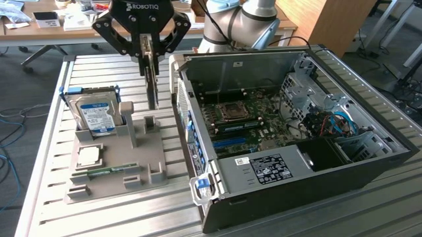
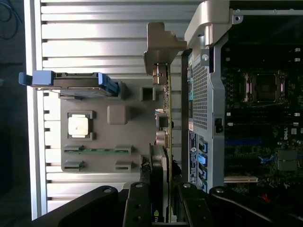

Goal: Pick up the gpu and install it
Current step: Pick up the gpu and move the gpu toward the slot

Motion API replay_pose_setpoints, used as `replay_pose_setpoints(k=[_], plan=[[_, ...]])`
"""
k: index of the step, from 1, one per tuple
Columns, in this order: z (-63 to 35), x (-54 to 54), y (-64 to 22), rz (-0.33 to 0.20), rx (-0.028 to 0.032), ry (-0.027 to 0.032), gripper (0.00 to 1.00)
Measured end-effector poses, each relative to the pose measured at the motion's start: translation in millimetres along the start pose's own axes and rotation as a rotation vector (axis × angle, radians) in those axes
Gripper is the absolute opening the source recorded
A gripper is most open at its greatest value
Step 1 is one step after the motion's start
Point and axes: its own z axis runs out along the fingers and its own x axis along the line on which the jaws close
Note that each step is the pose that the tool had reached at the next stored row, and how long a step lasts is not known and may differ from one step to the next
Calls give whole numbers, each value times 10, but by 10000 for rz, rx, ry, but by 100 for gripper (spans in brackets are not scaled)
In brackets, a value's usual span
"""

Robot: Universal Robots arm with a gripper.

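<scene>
Slatted table (image 1: 99,217): carries everything, with the computer case (image 1: 369,163) as reference.

Case: lies open side up, motherboard (image 1: 257,118) exposed inside.

Grey fixture (image 1: 145,148): just outside the case's rear wall, on the exterior view's left. The hard drive (image 1: 96,116) stands upright in it, on the side away from the case.

The gpu (image 1: 153,84): hangs vertically, edge-on, outside the case and just beside its rear wall, over the fixture's slotted post (image 1: 151,123). Cannot tell whether its lower edge is fully clear of that post. In the wrist view its metal end bracket (image 2: 161,42) stands close to the case's corner.

Gripper (image 1: 150,57): closed on the gpu, fingers pinching the two faces near the upper edge.

Small parts on the fixture, further from the case than the card: a processor chip (image 1: 89,155) and a RAM stick (image 1: 108,171).

Risks, as judged:
- The grip is high on a long thin card, so any sideways knock could pivot it between the pads.
- The gap to the case wall is small, so the bracket or fan side may catch the case rim when crossing over.
- If the lower edge sits in the post, a sideways move would drag the fixture.
- A tilted card would miss the motherboard slot and load the board or the card's edge contacts.
</scene>
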Motion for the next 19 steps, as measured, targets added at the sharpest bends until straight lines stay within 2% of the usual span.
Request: replay_pose_setpoints(k=[19], plan=[[1,-363,14,0,0,0,27]])
